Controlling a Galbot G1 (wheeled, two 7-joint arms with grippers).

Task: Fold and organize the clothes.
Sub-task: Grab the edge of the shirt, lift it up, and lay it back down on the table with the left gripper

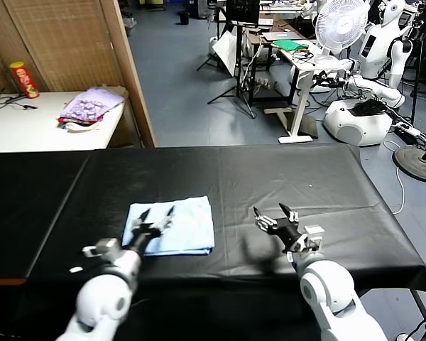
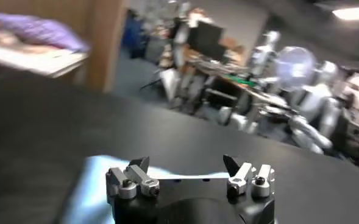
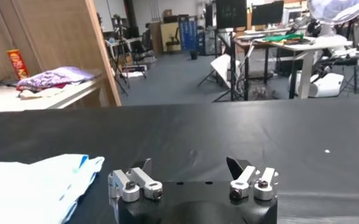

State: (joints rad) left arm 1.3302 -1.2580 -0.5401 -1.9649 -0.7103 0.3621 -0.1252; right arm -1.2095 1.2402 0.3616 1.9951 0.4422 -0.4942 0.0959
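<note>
The clothes (image 1: 174,224), a pale light-blue T-shirt, lie folded into a small rectangle on the black table (image 1: 284,177), left of centre near the front. My left gripper (image 1: 156,214) hovers open over the shirt's front-left part, nothing between its jaws. In the left wrist view the left gripper (image 2: 186,164) stands wide open with the clothes (image 2: 97,179) just beneath and beyond it. My right gripper (image 1: 274,212) is open over bare cloth to the right of the shirt. In the right wrist view the right gripper (image 3: 190,164) is empty and the clothes (image 3: 36,185) lie off to one side.
A white side table (image 1: 28,128) at the back left carries a purple patterned cloth pile (image 1: 91,105) and a red can (image 1: 23,78). A wooden partition (image 1: 131,71) stands behind the black table. Desks, a fan (image 1: 341,25) and other robots fill the room beyond.
</note>
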